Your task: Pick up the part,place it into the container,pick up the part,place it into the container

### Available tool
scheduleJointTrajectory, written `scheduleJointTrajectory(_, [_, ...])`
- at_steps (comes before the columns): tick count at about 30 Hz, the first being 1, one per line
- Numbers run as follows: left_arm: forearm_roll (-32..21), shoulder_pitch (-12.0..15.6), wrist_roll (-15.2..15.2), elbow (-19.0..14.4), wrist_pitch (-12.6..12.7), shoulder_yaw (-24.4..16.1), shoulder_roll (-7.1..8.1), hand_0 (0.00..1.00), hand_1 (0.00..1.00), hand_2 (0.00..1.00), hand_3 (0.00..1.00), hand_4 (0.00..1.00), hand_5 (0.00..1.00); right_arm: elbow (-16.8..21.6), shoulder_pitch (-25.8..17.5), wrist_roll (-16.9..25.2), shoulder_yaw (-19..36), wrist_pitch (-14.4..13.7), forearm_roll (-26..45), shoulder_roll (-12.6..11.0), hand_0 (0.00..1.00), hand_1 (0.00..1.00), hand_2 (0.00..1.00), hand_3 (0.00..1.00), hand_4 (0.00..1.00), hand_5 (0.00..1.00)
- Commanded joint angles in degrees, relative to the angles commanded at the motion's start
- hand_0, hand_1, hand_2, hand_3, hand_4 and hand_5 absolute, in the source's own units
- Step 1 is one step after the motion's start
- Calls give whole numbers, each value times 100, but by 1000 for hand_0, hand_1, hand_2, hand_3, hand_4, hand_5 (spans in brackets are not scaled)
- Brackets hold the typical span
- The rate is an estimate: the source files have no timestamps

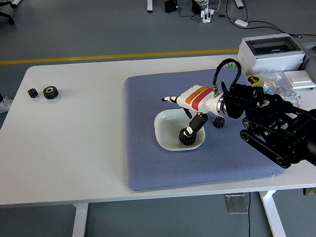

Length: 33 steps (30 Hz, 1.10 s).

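Observation:
A black gear [188, 138] lies in the white bowl [164, 134] on the blue mat [150, 157]. My right hand [180, 116] hovers over the bowl's right side with its fingers spread; one fingertip [188, 130] is at or just above the gear. A smaller black gear [219, 122] lies on the mat just right of the bowl, under my wrist. Two more black gears, a small one [32, 93] and a larger one [50, 92], lie at the table's far left. My left arm is out of view.
A white box [270, 51] and a clear plastic bag of parts [277, 83] stand at the back right. A person's leg and shoe [0, 105] show at the left edge beside the table.

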Motion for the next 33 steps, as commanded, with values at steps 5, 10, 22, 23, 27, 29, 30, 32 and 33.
scheduleJointTrajectory(5, [20, 14, -4, 0, -3, -17, 4, 717, 679, 689, 571, 611, 567, 281, -41, 79, 365, -81, -155, -367, 12, 89, 307, 729, 998, 444])
scheduleJointTrajectory(10, [4, 16, -9, 0, -4, -14, -15, 717, 679, 688, 571, 611, 567, 176, -183, 133, 667, -17, -244, -631, 115, 236, 521, 716, 998, 430])
scheduleJointTrajectory(22, [-2, 4, -17, 0, -9, 3, -17, 717, 679, 688, 570, 611, 568, -690, -581, 197, 803, -241, -117, -743, 135, 294, 637, 687, 998, 392])
scheduleJointTrajectory(23, [-4, -1, -18, 0, -6, -1, -11, 717, 679, 688, 570, 611, 568, -719, -600, 206, 760, -305, -41, -745, 135, 294, 637, 687, 998, 392])
scheduleJointTrajectory(27, [5, -19, -23, 0, -2, -9, 12, 717, 679, 688, 570, 611, 568, -810, -621, 204, 614, -466, 144, -713, 135, 294, 637, 687, 998, 392])
scheduleJointTrajectory(29, [9, -17, -16, 0, -3, -16, 16, 717, 679, 688, 570, 611, 568, -824, -627, 200, 555, -511, 267, -684, 157, 319, 590, 588, 998, 372])
scheduleJointTrajectory(30, [12, -14, -12, 0, -3, -20, 16, 717, 679, 688, 570, 611, 568, -830, -628, 202, 527, -529, 314, -666, 157, 319, 590, 588, 998, 372])
scheduleJointTrajectory(32, [21, -13, -4, 0, -5, -34, 14, 717, 679, 688, 570, 611, 568, -848, -621, 188, 449, -559, 401, -630, 157, 319, 590, 588, 998, 372])
scheduleJointTrajectory(33, [27, -17, -1, 0, -6, -44, 15, 717, 679, 688, 570, 611, 568, -867, -616, 165, 409, -586, 427, -612, 157, 319, 590, 588, 998, 372])
